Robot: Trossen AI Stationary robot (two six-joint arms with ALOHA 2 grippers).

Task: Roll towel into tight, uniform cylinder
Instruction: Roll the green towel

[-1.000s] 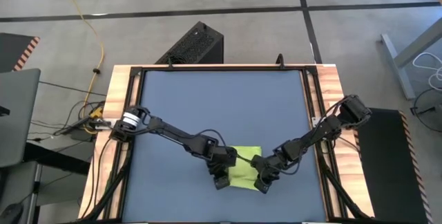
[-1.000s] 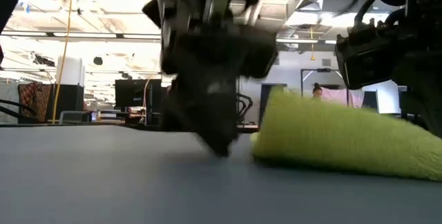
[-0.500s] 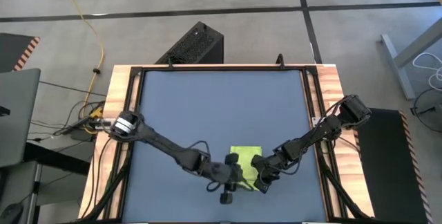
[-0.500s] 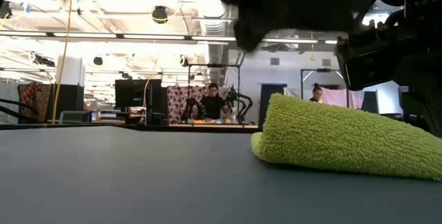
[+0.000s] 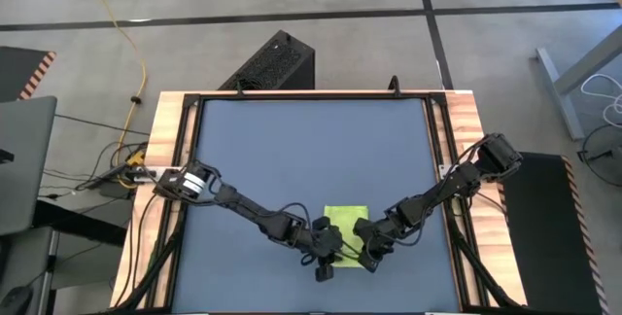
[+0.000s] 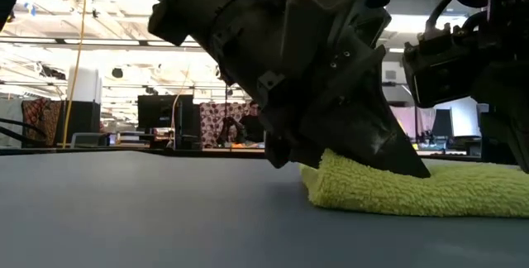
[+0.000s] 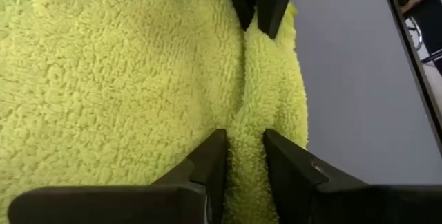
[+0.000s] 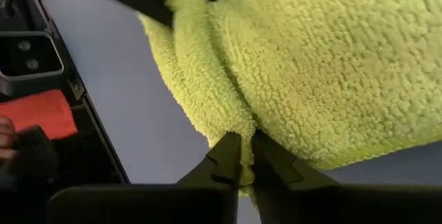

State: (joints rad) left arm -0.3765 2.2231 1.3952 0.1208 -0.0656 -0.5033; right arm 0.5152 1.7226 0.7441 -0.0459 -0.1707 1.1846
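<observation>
Beyond the table [image 5: 466,130]: grey floor, yellow cable [image 5: 124,33], black box [image 5: 275,62]. On top, dark blue-grey mat [image 5: 311,150] inside a wood rim. Near the mat's front edge, between both arms, lime towel [image 5: 345,227], lying low and folded, rounded fold facing the low camera. Left end effector [image 7: 242,156] at the towel's front-left edge, fingers narrowly apart with a ridge of pile pinched between. Right end effector [image 8: 246,148] at the front-right edge, clamped tight on the same fold.
</observation>
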